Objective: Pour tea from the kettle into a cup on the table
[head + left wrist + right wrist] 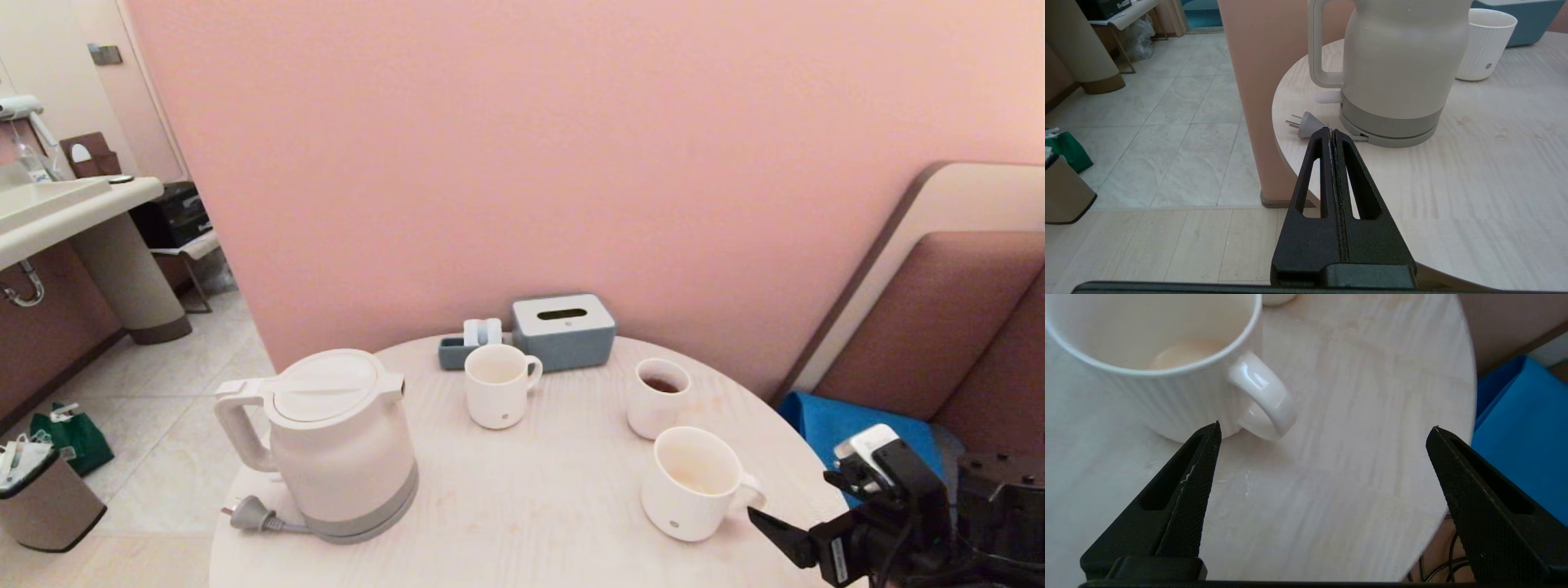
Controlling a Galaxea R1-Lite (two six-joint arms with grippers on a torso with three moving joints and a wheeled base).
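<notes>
- The table (522, 506) is round and pale, set against a pink wall (571, 147); a padded seat back (939, 327) stands to the right.
- The kettle (339, 445) stands upright on the near left of the table, long axis vertical, lid shut. Its loop handle points left and its spout side faces right, toward the cups. What is inside cannot be seen. Its plug (249, 514) lies on the table just left of the grey base.
- A grey-blue tissue box (563, 331) sits at the far edge, with a small tray (457, 351) just left of it holding white packets.
- The cup (692, 483) stands upright on the near right, handle pointing right toward the right gripper. A shallow pale pool of tea (1184, 353) lies at its bottom.
- A narrower mug (500, 385) stands upright at the far middle, handle to the right; it looks empty.
- A small tumbler (658, 398) stands beyond the cup and holds dark tea.
- The right gripper (1327, 430) hovers at the near right table edge, just right of the cup's handle, its jaws spread wide and holding nothing.
- The left gripper (1331, 131) is clenched with nothing in it, near the table edge, pointing at the kettle's base.
</notes>
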